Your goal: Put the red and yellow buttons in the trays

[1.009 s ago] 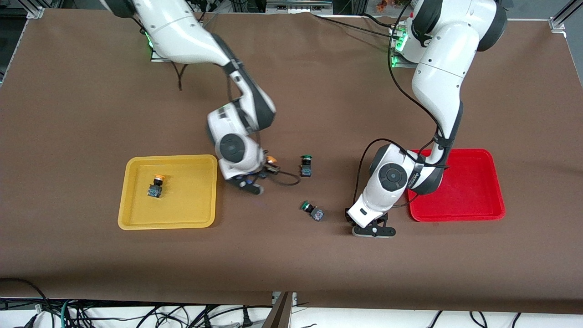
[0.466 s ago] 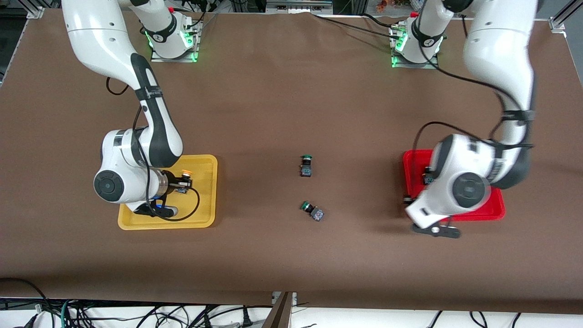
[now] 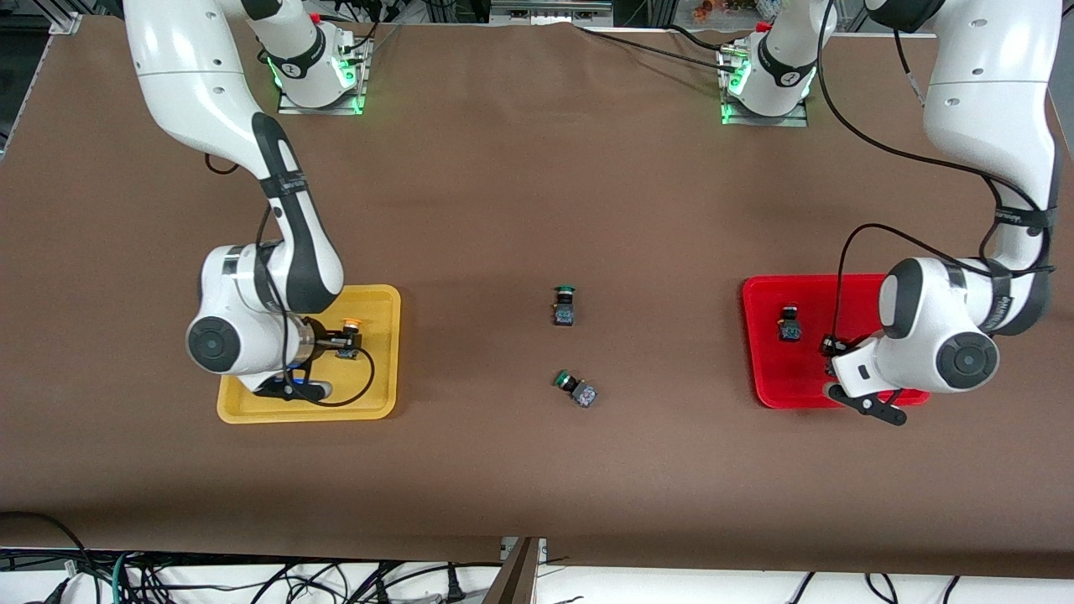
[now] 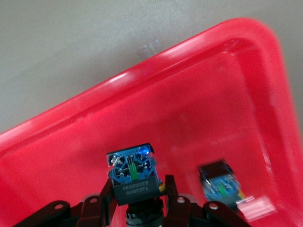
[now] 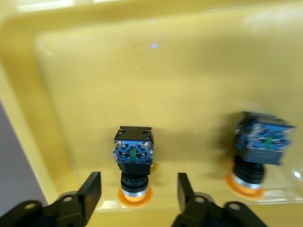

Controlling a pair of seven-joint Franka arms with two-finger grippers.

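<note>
The yellow tray (image 3: 379, 403) lies toward the right arm's end of the table. My right gripper (image 3: 337, 342) is low over it and open. A yellow button (image 5: 134, 161) sits between the spread fingers (image 5: 90, 189), touching neither; it also shows in the front view (image 3: 349, 334). A second yellow button (image 5: 260, 142) sits beside it in the tray. The red tray (image 3: 768, 382) lies toward the left arm's end. My left gripper (image 3: 831, 346) is over it, shut on a button (image 4: 134, 175) whose cap is hidden. A red button (image 3: 789, 323) lies in the red tray, also seen in the left wrist view (image 4: 220, 182).
Two green-capped switches lie on the brown table between the trays: both on their sides, one nearer the front camera (image 3: 576, 389). Both arms' grippers hang above their trays.
My right arm carried a yellow button from mid-table to the yellow tray and opened. My left arm swung from the table beside the red tray to over it.
</note>
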